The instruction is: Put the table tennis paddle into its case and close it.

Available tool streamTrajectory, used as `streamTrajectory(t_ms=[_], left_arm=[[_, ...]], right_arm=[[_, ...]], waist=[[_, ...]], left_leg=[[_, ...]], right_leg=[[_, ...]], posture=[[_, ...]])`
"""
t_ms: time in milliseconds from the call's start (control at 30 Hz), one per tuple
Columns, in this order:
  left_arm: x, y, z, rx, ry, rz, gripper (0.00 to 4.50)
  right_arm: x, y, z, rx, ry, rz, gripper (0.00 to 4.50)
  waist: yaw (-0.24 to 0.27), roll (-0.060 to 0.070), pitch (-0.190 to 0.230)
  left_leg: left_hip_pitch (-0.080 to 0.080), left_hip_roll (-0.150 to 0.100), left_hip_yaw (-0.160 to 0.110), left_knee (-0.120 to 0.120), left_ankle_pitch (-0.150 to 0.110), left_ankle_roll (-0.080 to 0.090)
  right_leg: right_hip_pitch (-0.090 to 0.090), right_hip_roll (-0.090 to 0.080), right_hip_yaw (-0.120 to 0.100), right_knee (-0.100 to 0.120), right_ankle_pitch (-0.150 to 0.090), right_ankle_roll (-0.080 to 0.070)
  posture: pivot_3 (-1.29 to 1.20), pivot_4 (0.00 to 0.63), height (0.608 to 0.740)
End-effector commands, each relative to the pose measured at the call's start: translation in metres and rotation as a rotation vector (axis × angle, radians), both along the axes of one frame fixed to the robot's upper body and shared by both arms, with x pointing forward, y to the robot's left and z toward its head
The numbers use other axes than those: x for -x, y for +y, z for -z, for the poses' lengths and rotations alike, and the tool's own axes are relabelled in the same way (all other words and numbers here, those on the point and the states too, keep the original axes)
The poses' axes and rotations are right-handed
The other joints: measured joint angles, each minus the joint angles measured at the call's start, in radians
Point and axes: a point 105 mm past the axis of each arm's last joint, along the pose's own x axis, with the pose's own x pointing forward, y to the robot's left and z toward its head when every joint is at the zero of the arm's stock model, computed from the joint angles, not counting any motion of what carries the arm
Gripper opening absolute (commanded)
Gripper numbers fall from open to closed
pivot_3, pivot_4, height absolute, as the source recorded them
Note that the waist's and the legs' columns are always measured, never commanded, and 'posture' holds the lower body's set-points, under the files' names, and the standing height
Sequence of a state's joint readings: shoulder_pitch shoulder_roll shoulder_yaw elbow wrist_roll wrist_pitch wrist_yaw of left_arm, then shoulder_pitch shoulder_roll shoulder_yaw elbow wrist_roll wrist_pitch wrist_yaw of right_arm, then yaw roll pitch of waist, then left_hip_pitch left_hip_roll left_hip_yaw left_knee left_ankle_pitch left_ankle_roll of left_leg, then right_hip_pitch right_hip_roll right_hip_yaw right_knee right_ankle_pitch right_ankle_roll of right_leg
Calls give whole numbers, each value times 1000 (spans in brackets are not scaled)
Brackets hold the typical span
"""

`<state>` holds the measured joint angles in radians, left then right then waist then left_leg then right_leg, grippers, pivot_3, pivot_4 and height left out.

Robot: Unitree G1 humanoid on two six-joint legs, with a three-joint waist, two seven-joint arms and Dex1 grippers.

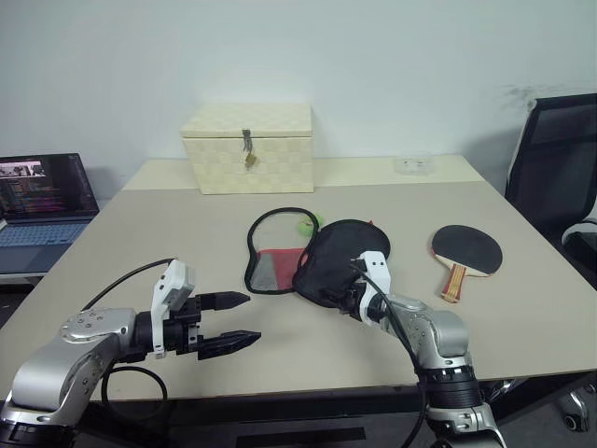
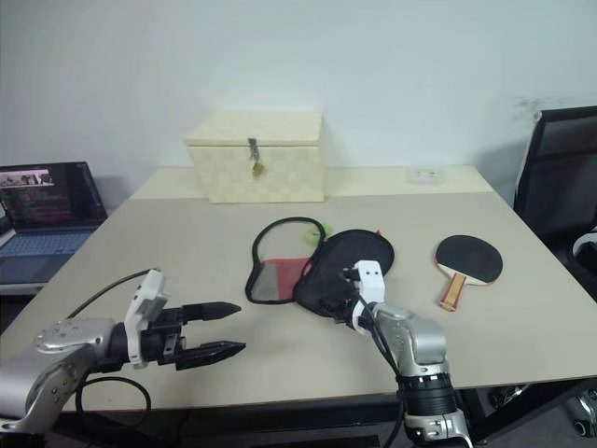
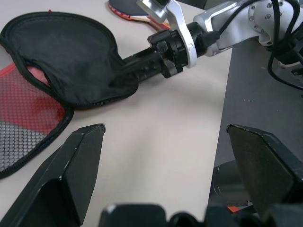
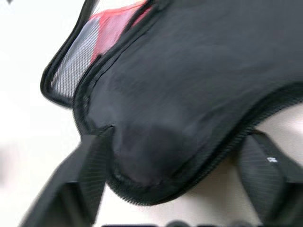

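Lying unzipped and spread open near the middle of the beige table (image 1: 112,243): the case (image 1: 322,261), its black flap folded over toward the right, its red-and-grey mesh pocket facing up on the left, black zip edge looping round it. Peeking out at the far rim of the case, a small green ball (image 1: 305,224).

Resting flat on the table to the right of the case and apart from it: the table tennis paddle (image 1: 465,254), black rubber face up, striped wood handle pointing toward the near edge.

Reaching into the near end of the black flap: the right gripper (image 4: 175,161), its two black fingers (image 4: 92,175) standing either side of the flap's rounded, zip-trimmed end, spread with fabric between them; impossible to tell whether actually pinching the cloth yet.

Hovering above the table left of the case, touching nothing: the left gripper (image 1: 238,322), fingers wide apart and pointing toward the case.

Sitting at the far side of the table: a cream chequered box (image 1: 248,147) with a metal latch. Standing off the left edge: an open laptop (image 1: 42,201). Showing at the right: a black office chair (image 1: 555,159).
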<state>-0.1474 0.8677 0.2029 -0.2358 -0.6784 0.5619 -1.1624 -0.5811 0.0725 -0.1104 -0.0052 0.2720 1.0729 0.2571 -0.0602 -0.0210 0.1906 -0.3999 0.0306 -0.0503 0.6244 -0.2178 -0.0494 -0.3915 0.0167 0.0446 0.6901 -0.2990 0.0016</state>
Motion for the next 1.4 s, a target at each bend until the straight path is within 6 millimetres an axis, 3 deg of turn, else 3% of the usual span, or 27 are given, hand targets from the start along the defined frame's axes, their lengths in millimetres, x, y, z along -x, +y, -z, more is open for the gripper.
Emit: streamTrajectory(t_ms=[33, 267, 433, 700, 833, 967, 1133, 1333, 1400], left_arm=[[1, 0, -10, -13, -58, -2, 4500], [1, -1, -8, -14, -55, 0, 4500], [0, -3, -8, -11, -54, 3, 4500], [-1, -4, -9, -12, -53, 13, 4500], [-2, -7, -9, -13, -50, 26, 4500], [-3, -8, -9, -14, -52, 30, 4500], [-4, -8, -9, -16, -54, 30, 4500], [-4, -8, -9, -16, -55, 26, 4500], [-4, -8, -9, -17, -56, 25, 4500]], right_arm=[[2, 7, -4, -73, 46, -12, 2507], [11, 9, -4, -113, 96, -53, 27], [29, 10, -1, -94, 136, -160, 27], [22, -44, 0, 60, 125, -191, 27], [-2, -86, -19, 208, 54, -203, 27], [-24, -102, -38, 265, -2, -204, 27], [-36, -108, -43, 305, -21, -225, 27], [-34, -103, -39, 297, -2, -267, 27], [-34, -104, -38, 298, -6, -257, 649]], waist=[[0, 0, 0], [0, 0, 0], [1, 0, 0], [7, 0, 0], [7, 2, 2], [3, 0, 2], [1, 0, 2], [3, 0, 2], [3, 0, 2]], left_leg=[[0, 0, 0, 0, 0, 0], [0, 0, 0, -2, 0, 0], [-1, 0, 0, -2, 0, 0], [-1, -1, 0, -2, 0, 0], [-1, -2, 0, -1, 0, 0], [-2, -2, 1, -2, 0, 1], [-2, -2, 1, -3, -1, 2], [-3, -1, 0, -4, -2, 3], [-3, -1, 0, -3, -2, 3]], right_leg=[[0, 0, 0, 0, 0, 0], [-1, 0, 0, 0, 0, -1], [-1, 0, 0, -1, 0, -1], [0, 0, -1, -3, -1, 0], [0, 0, -1, -5, 0, 1], [1, 0, -1, -8, 0, 1], [0, 1, 0, -8, 0, 1], [0, -1, -1, -9, 1, -1], [0, -1, -1, -9, 1, 0]], posture=[[0, 150, 740], [0, 150, 740], [0, 150, 740], [0, 150, 740], [0, 150, 740], [0, 150, 740], [0, 150, 740], [0, 150, 740], [0, 150, 740]])
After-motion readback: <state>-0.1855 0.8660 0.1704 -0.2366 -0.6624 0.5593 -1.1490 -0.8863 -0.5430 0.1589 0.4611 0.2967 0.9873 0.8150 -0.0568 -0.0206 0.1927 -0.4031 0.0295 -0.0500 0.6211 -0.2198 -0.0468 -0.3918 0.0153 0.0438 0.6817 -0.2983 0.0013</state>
